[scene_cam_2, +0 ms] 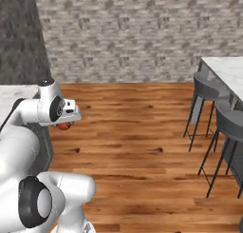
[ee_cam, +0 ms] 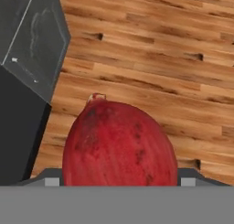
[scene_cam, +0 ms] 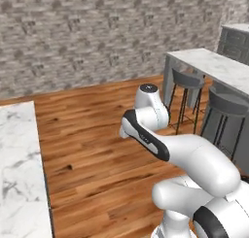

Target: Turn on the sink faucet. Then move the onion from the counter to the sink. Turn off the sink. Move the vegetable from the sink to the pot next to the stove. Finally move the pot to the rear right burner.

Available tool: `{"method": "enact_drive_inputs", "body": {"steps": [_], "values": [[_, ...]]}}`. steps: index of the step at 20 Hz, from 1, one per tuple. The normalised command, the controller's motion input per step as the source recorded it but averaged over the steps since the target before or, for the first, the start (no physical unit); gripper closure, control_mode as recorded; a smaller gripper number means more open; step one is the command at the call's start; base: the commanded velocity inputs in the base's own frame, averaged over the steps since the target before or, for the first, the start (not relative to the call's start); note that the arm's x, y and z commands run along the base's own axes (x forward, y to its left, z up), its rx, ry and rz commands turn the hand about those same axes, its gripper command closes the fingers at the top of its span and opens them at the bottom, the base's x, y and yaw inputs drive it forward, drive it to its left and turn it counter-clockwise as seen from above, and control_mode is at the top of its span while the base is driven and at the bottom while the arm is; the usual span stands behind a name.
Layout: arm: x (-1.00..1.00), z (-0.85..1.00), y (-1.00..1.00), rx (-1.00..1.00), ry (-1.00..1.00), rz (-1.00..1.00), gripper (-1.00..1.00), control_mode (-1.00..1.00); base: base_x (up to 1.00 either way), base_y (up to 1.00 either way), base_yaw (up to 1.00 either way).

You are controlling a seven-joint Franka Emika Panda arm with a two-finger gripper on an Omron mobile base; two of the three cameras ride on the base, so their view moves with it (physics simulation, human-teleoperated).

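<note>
**Red onion in the gripper, carried over open floor**

Status: the round dark-red onion with a small stem nub [ee_cam: 119, 145] sits right at the hand camera, pressed between the two dark fingertips [ee_cam: 51, 178]; one tip shows on each side of it. The two-finger gripper [scene_cam_2: 65, 124] is clamped on it. In the right base view the onion shows as a small red blob under the white hand, hanging above the brown wooden plank floor [scene_cam_2: 137, 146], off any surface.

A white marble counter [scene_cam: 19, 169] sits at the left in the left base view; its corner and dark side panel also show in the hand view. Grey bar stools [scene_cam: 187, 84] and a marble island [scene_cam: 214, 64] are well off to the right.

Handling, my read:
- Firm, rigid bulb, light for this arm. No crush risk at moderate force.
- Skin looks smooth and papery, so probably slick; curved sides give the pads little contact.
- Best hold is across the widest part, the equator, stem end clear of the pads. The current hold looks close to that.
- Rounded shape will roll when released; set it down low, don't drop it.
</note>
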Motion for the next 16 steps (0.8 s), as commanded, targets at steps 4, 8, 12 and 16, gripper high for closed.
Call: {"method": "enact_drive_inputs", "body": {"steps": [4, 8, 12, 16], "values": [[0.00, 0.00, 0.00, 0.00, 0.00, 0.00, 1.00, 1.00, 0.15, -0.49, -0.35], [0.00, 0.00, 0.00, 0.00, 0.00, 0.00, 1.00, 1.00, 0.12, -0.49, -0.35], [0.00, 0.00, 0.00, 0.00, 0.00, 0.00, 1.00, 1.00, 0.08, -0.53, -0.36], [0.00, 0.00, 0.00, 0.00, 0.00, 0.00, 1.00, 1.00, 0.03, -0.61, -0.36]]}}
